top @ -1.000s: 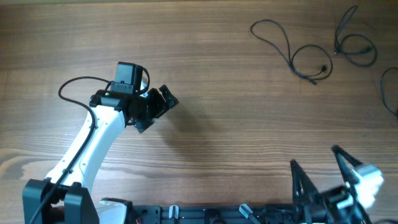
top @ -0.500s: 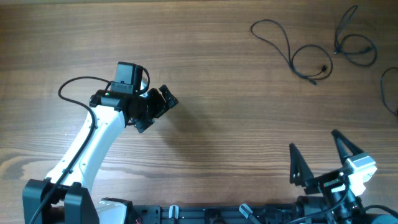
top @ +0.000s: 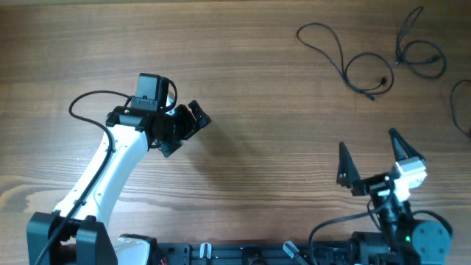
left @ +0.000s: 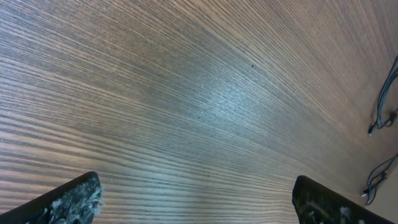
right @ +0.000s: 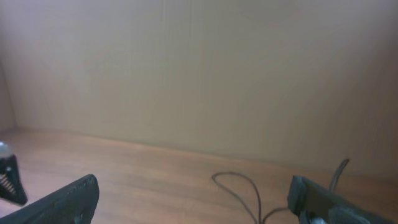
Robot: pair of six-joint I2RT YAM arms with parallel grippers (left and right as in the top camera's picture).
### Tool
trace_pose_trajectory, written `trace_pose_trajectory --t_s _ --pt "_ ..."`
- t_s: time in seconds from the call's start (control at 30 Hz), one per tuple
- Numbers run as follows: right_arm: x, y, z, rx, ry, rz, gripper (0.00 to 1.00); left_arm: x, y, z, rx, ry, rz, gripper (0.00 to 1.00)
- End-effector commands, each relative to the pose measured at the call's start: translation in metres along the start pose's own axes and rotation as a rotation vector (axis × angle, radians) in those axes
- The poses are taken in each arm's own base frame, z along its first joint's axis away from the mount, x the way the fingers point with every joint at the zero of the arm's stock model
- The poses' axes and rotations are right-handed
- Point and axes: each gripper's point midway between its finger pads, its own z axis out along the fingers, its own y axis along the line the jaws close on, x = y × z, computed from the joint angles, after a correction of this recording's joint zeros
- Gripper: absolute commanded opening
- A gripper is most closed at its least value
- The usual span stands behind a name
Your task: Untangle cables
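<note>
Thin black cables lie at the table's far right. One looping cable [top: 346, 55] has a small plug at its end; a second coil [top: 421, 53] lies beside it; a third [top: 461, 107] runs off the right edge. My left gripper [top: 193, 125] is open and empty over bare wood at the left centre, far from them. My right gripper [top: 372, 158] is open and empty near the front right. In the right wrist view a cable loop [right: 245, 186] shows ahead between the fingers. In the left wrist view cable ends [left: 384, 99] show at the right edge.
The wooden table [top: 265, 103] fills the overhead view. The left arm's thicker black cable [top: 92, 103] arcs beside the arm. A beige wall [right: 199, 68] stands behind the table in the right wrist view.
My right gripper has sunk a little and moved from the front edge forward and slightly left into the table area, open throughout. The left arm has not moved.
</note>
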Motion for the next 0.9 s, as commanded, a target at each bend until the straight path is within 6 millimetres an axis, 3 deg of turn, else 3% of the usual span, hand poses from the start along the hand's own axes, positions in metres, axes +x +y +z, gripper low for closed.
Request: trace_pose_trajectory --t_s 0.0,0.1,0.4,0.57,0.73,0.87 --pt "0.018 -0.007 0.005 0.027 -0.008 0.021 1.00 -0.004 -0.002 -0.005 0.007 -0.024 -0.007 1.00" --pt "0.031 -0.020 0.008 0.094 -0.013 0.077 1.00 -0.004 -0.002 -0.005 0.007 -0.024 -0.007 1.00" --pt "0.057 -0.026 0.015 0.111 -0.084 0.074 1.00 -0.004 -0.002 -0.005 0.007 -0.024 -0.007 1.00" --pt "0.068 -0.031 0.015 0.141 -0.041 0.086 1.00 -0.004 -0.002 -0.005 0.007 -0.024 -0.007 1.00" --pt "0.110 -0.039 0.012 0.202 0.119 0.155 1.00 -0.004 -0.002 -0.005 0.007 -0.024 -0.007 1.00" --pt "0.109 -0.044 0.011 0.231 0.115 0.155 1.00 -0.004 -0.002 -0.005 0.007 -0.024 -0.007 1.00"
